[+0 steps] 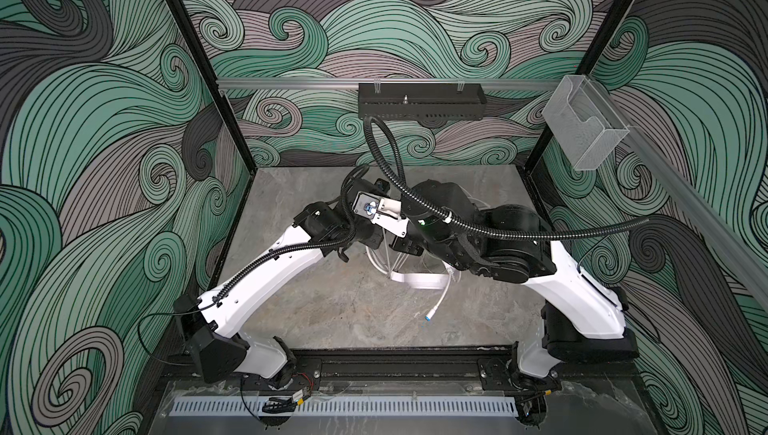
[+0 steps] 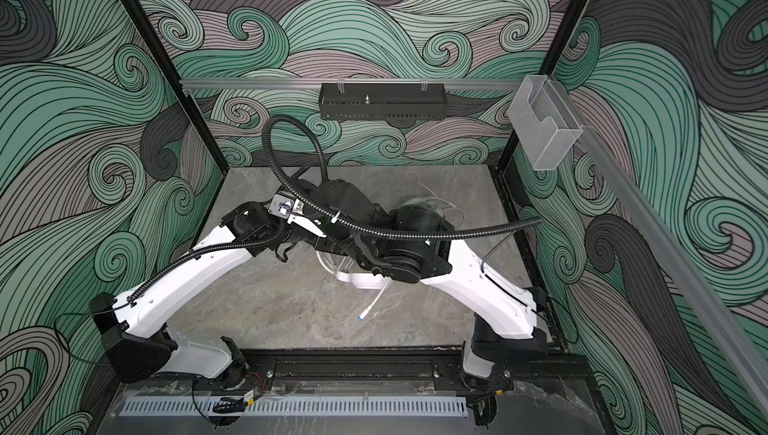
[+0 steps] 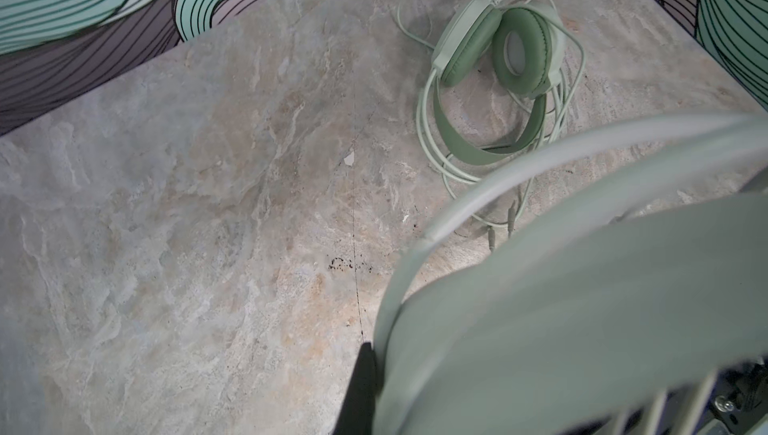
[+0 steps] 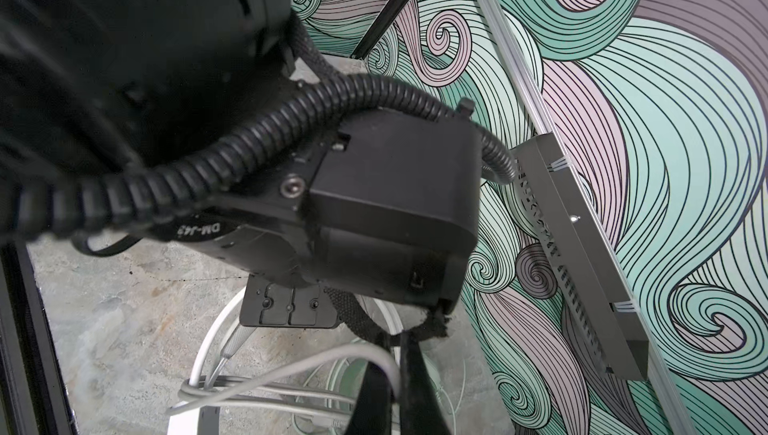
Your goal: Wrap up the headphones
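Fingers on R gripper are clenched, white cable looped against them. L gripper is clenched too, can't tell on what. White headset hangs above mid-desk under both arms. Mint headset lies toward far right corner.

We find the white headset above the middle of the table, mostly hidden. Its flat headband shows in both top views, and its cable trails toward the front to a blue-tipped plug. The mint green headset lies farther back, its padded earcups close together and its thin cord looped loosely around its headband.
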Tool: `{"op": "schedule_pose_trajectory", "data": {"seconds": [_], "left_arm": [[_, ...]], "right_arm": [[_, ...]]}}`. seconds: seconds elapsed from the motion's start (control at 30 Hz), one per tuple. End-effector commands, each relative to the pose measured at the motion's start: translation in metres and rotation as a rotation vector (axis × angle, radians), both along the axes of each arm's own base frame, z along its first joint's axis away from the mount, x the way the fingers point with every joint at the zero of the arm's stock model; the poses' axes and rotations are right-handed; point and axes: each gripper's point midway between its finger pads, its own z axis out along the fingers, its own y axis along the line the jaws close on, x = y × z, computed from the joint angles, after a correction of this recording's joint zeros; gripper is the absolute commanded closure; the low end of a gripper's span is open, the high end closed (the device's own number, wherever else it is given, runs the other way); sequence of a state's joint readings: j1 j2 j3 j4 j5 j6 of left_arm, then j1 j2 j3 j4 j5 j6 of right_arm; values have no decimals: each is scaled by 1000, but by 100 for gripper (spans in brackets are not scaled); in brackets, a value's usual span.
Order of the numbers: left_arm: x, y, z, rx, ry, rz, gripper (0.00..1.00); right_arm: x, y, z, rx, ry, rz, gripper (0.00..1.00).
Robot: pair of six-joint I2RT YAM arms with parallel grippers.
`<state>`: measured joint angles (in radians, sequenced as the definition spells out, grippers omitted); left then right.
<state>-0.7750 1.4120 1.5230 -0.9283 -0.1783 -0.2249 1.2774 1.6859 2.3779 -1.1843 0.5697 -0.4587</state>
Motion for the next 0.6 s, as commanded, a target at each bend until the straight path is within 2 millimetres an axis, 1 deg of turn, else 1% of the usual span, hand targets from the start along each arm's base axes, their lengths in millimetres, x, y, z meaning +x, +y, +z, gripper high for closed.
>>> {"op": "schedule_pose_trajectory", "data": {"seconds": [0.0, 0.13, 0.3, 0.4, 0.57], "left_arm": [[-6, -3, 7, -71, 51, 36, 100], [-7, -2, 12, -98, 20, 27, 100], [-16, -2, 24, -128, -67, -62, 100], [-21, 4, 32, -119, -122, -105, 100], [-36, -1, 51, -148, -202, -242, 100]], "right_arm": [[2, -5, 47, 202, -47, -46, 100], [7, -10, 46, 189, -62, -73, 100], [21, -34, 49, 192, -68, -129, 100], [31, -49, 43, 182, -58, -160, 100], [41, -63, 34, 164, -35, -175, 99]]}}
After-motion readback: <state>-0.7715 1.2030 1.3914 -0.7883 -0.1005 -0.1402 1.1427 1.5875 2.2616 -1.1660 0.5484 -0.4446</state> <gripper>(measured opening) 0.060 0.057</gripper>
